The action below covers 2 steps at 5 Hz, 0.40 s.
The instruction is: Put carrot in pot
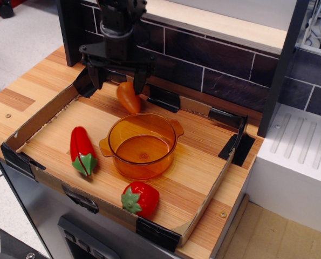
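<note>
observation.image: gripper (117, 82) low at back-left of tray (41, 116), fingers spread wide, nothing clamped. Right finger (140, 81) just at top of carrot (128, 98); contact unclear. Carrot lying on tray floor, behind pot (142, 145), apart from it. Pot upright mid-tray, holding nothing. Red pepper (82, 150) left of pot, strawberry (140, 198) in front near front edge.

pincer (117, 80) spread wide over carrot (128, 97)
</note>
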Available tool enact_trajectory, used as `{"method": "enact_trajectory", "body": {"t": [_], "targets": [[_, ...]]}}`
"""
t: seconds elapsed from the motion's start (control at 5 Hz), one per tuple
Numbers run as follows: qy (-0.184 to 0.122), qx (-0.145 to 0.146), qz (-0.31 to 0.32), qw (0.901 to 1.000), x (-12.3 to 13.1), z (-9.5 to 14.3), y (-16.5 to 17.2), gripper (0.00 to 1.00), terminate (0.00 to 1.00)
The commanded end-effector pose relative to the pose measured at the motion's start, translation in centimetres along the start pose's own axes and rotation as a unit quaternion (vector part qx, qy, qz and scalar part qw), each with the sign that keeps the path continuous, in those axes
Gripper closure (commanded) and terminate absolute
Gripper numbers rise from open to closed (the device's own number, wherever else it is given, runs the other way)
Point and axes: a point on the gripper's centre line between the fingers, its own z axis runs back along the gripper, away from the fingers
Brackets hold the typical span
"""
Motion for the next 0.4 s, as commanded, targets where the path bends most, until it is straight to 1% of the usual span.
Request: {"method": "enact_trajectory", "body": {"t": [0.0, 0.2], "targets": [[0.021, 0.000, -0.006, 0.9998, -0.23, -0.40, -0.13, 0.00, 0.00], [0.025, -0.002, -0.012, 0.9996, -0.37, -0.95, -0.19, 0.00, 0.00]]}}
